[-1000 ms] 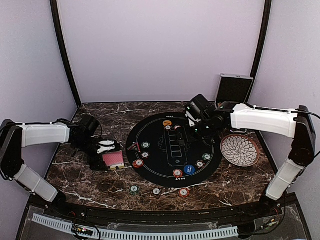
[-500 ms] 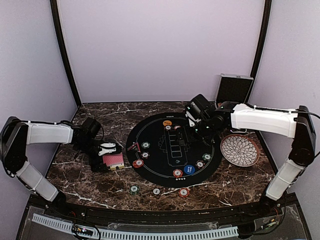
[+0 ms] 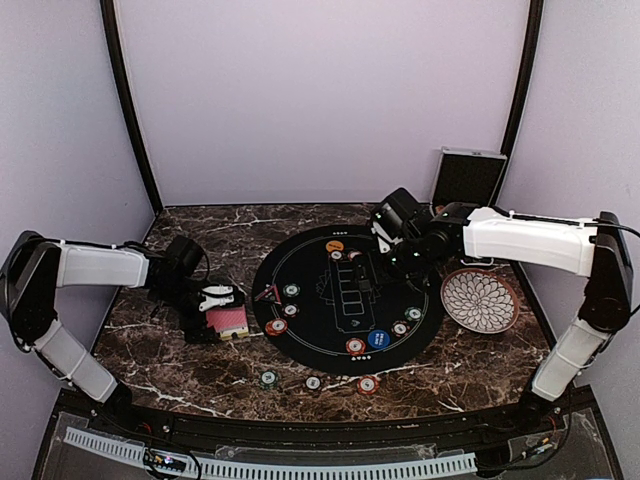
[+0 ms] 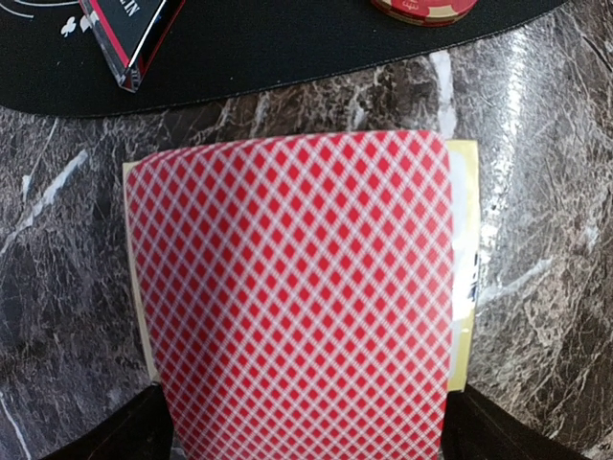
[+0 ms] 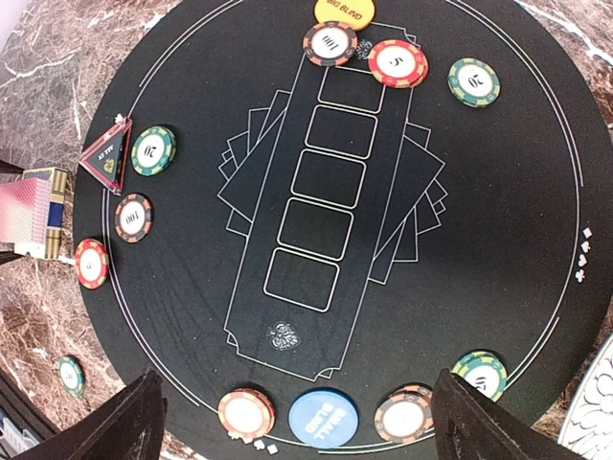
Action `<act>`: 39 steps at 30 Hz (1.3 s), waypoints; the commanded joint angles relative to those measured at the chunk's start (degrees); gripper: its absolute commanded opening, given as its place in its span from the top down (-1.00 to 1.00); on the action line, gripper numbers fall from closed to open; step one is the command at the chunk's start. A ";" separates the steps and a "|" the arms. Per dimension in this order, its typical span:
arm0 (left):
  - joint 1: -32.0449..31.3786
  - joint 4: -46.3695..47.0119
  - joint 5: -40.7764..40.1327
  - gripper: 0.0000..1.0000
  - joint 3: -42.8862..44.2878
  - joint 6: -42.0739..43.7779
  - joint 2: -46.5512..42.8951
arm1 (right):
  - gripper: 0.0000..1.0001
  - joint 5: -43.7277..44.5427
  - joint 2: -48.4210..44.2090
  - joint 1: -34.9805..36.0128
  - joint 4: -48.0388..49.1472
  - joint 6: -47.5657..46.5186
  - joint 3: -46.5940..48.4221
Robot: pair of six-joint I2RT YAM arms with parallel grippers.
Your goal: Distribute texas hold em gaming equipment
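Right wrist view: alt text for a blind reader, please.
Round black poker mat with five card outlines at centre, striped chips around its rim. Orange disc at top, blue disc at bottom, red-backed deck off the mat at left.

Lab test booth: plain lilac walls enclose marble-look tabletop.

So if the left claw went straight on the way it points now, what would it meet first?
Most likely the red-backed card deck, lying centred ahead of the open left claw in its wrist view; how far off it is remains unclear.
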 commanded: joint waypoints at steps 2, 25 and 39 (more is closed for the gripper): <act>-0.26 0.50 -0.45 -0.97 -0.48 1.00 1.32 | -0.90 -0.13 -1.95 0.42 0.51 -0.32 -0.28; -0.16 -1.13 -1.95 -0.33 -0.24 1.51 2.11 | -0.72 -1.55 -1.78 0.42 1.32 -0.41 -0.61; -0.17 1.30 -3.82 1.00 -0.54 -0.13 0.23 | -0.63 -3.31 -1.69 0.42 2.82 0.26 -1.32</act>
